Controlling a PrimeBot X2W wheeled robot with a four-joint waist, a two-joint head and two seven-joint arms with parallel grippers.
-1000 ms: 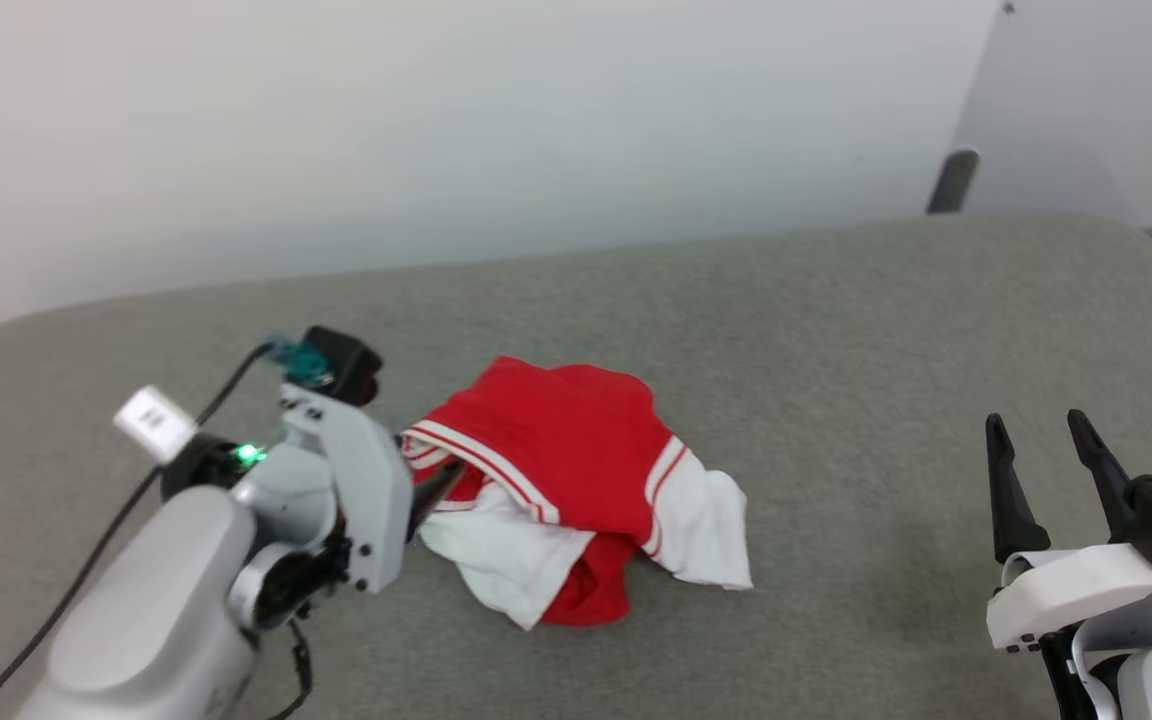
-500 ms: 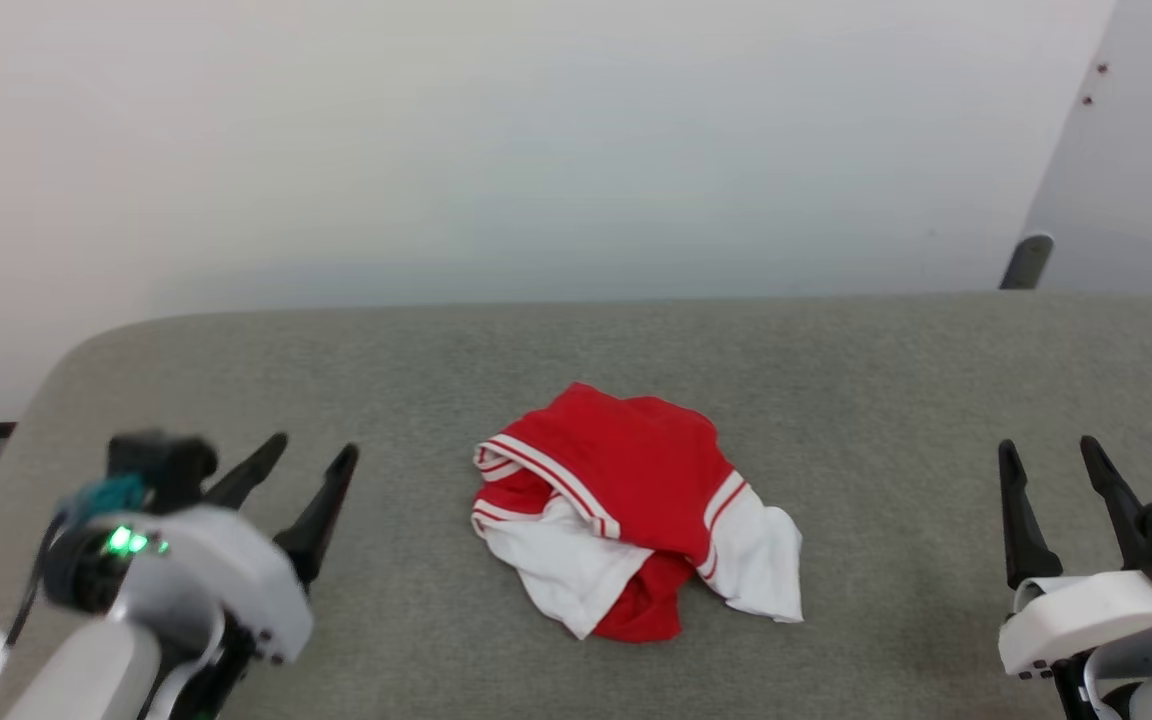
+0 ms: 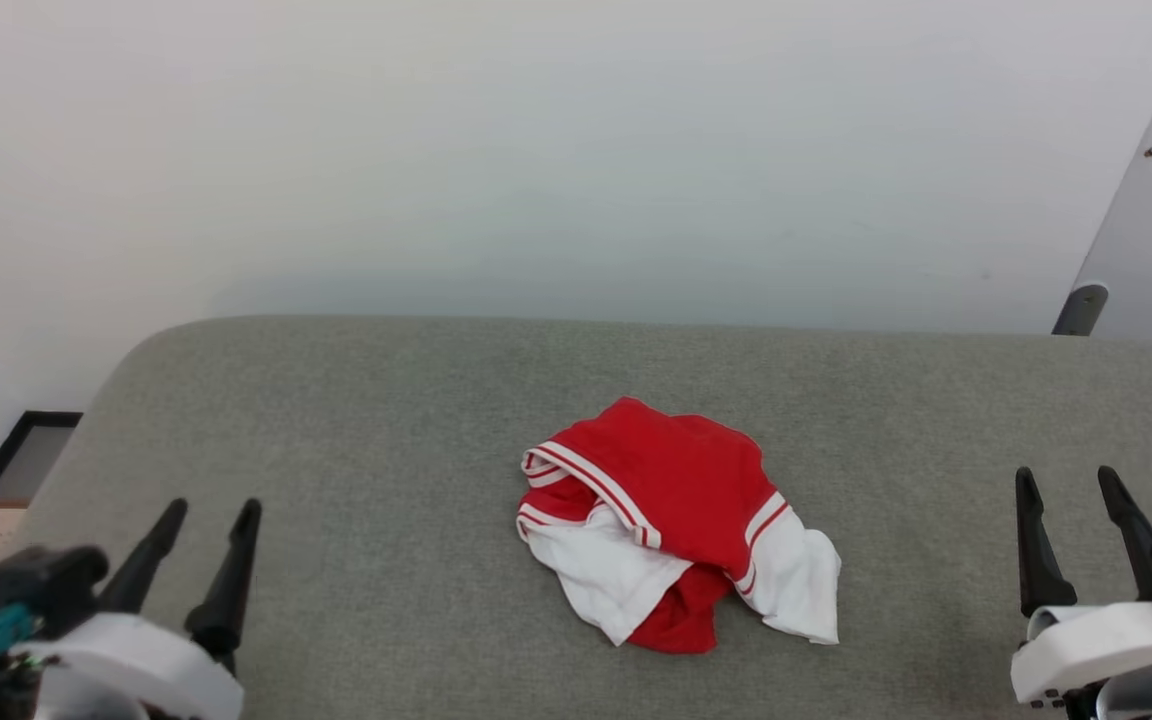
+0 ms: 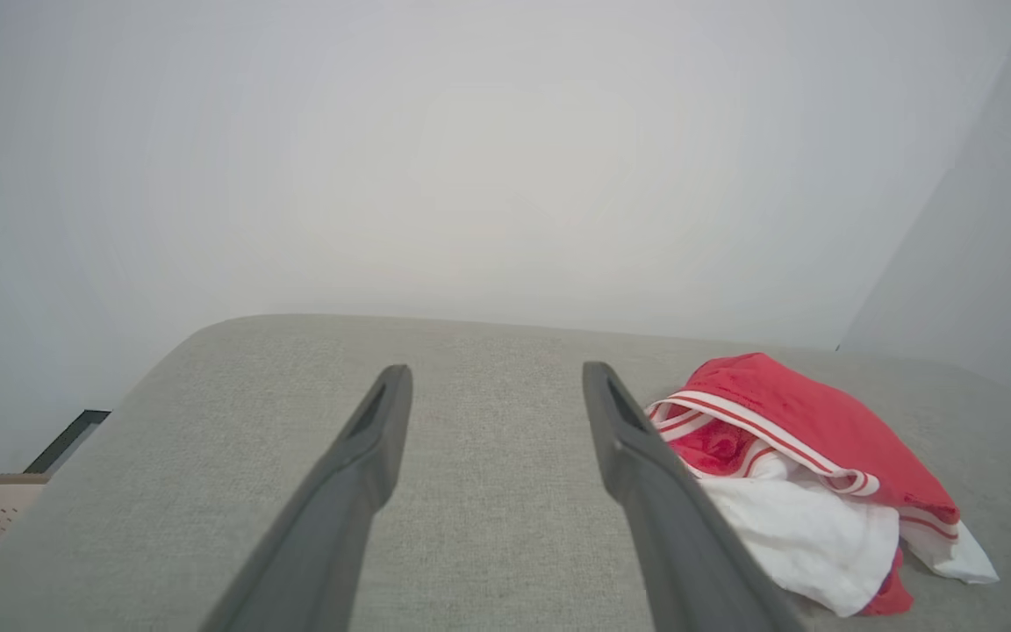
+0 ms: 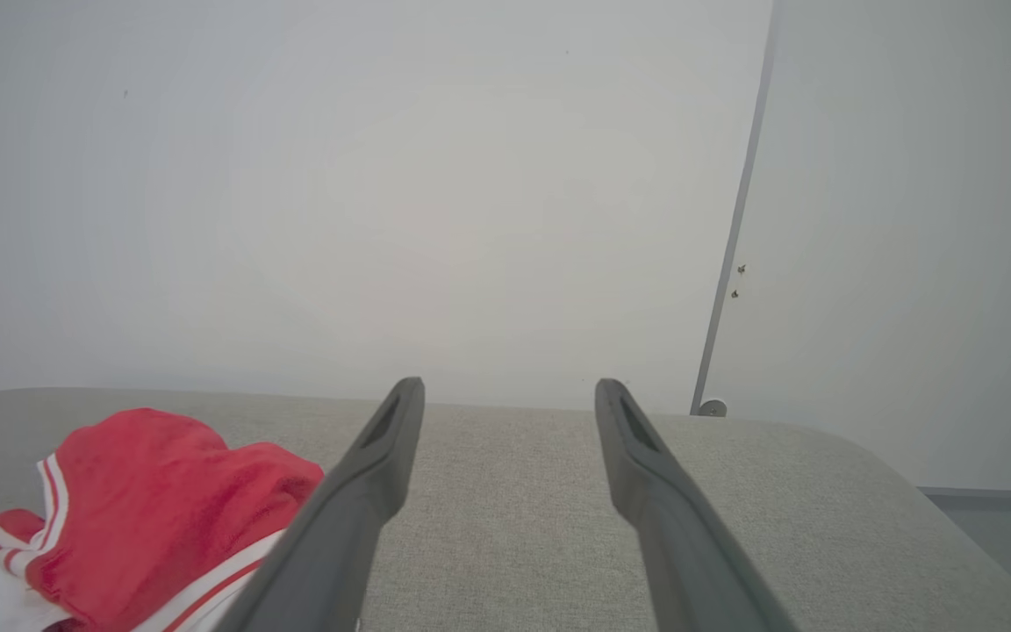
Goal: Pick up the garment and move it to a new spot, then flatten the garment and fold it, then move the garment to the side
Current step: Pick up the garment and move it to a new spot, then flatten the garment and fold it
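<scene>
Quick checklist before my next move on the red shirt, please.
1. left gripper open and empty: ok.
2. right gripper open and empty: ok.
3. garment lying on the grey surface, apart from both grippers: ok.
4. garment flattened: not ok, it is a crumpled heap.
5. Bare surface on both sides of it for spreading: ok.
6. Which face of the garment is up: cannot tell.

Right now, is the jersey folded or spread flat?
Neither: the jersey lies crumpled in a heap, red folds overlapping white sleeves.
</scene>
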